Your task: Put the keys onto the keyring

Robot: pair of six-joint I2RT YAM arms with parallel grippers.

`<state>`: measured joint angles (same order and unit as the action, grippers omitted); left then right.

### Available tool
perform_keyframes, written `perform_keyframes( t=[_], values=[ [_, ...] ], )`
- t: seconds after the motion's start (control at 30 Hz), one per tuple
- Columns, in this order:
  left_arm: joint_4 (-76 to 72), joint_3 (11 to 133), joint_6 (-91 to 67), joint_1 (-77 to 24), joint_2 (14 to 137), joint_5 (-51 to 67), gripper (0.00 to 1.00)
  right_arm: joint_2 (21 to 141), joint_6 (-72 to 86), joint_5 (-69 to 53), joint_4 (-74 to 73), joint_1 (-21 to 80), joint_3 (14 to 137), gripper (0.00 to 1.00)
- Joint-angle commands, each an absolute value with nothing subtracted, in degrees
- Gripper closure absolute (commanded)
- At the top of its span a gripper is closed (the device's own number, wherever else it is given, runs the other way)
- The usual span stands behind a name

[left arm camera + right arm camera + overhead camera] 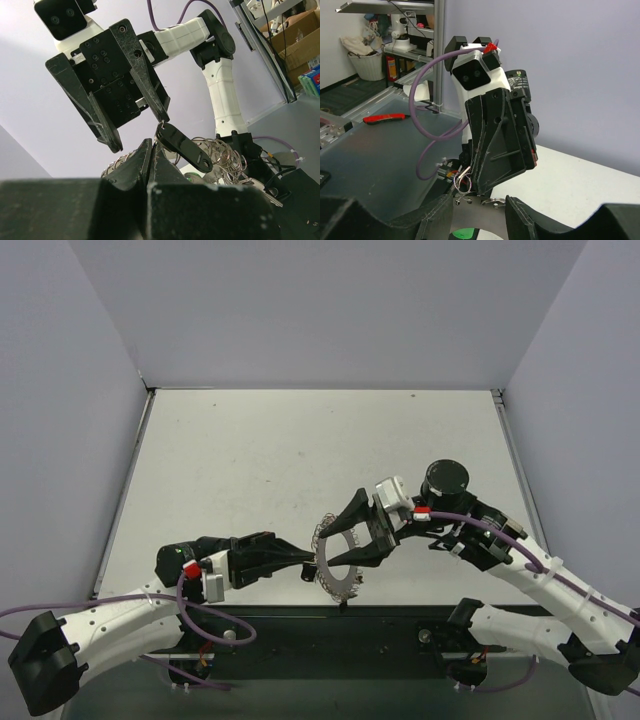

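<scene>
The grey keyring (331, 576) hangs tilted above the table's near edge, its coiled rim towards me. My right gripper (347, 545) spans it from the right. In the right wrist view its flat grey band (480, 207) fills the gap of that gripper (480, 216), with a green key head (465, 234) below. My left gripper (308, 562) is shut, its tip at the ring's left rim. In the left wrist view a black key (182, 147) juts from the left gripper (151, 145) towards the coils (225, 155). A thin wire loop and a silver blade (466, 176) show beside it.
The white table (300, 460) stretches back from the arms between grey walls on three sides. A dark rail (350, 625) runs along the near edge, just below the ring. The right arm's black motor housing (447, 478) stands to the ring's right.
</scene>
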<state>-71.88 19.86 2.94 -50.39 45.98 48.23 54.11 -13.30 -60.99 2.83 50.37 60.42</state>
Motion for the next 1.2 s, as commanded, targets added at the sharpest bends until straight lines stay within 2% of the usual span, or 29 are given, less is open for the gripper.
perform_keyframes(
  t=[0.0, 0.63, 0.97, 1.17],
  values=[
    [-79.6, 23.3, 2.5, -49.9, 45.6, 46.6, 1.00, 54.4, -14.1, -63.7, 6.7, 51.9, 60.4, 0.57],
    [-80.7, 23.5, 2.2, -49.9, 45.8, 46.3, 1.00, 55.5, -14.0, -61.2, 4.5, 54.6, 59.9, 0.65],
    [-81.9, 24.0, 1.8, -50.0, 46.6, 46.0, 1.00, 55.7, -13.6, -60.8, 4.5, 55.2, 59.8, 0.75],
    [-83.1, 24.1, 1.0, -50.0, 47.0, 45.2, 1.00, 54.7, -13.8, -59.2, 4.7, 55.5, 58.5, 0.75]
  ],
)
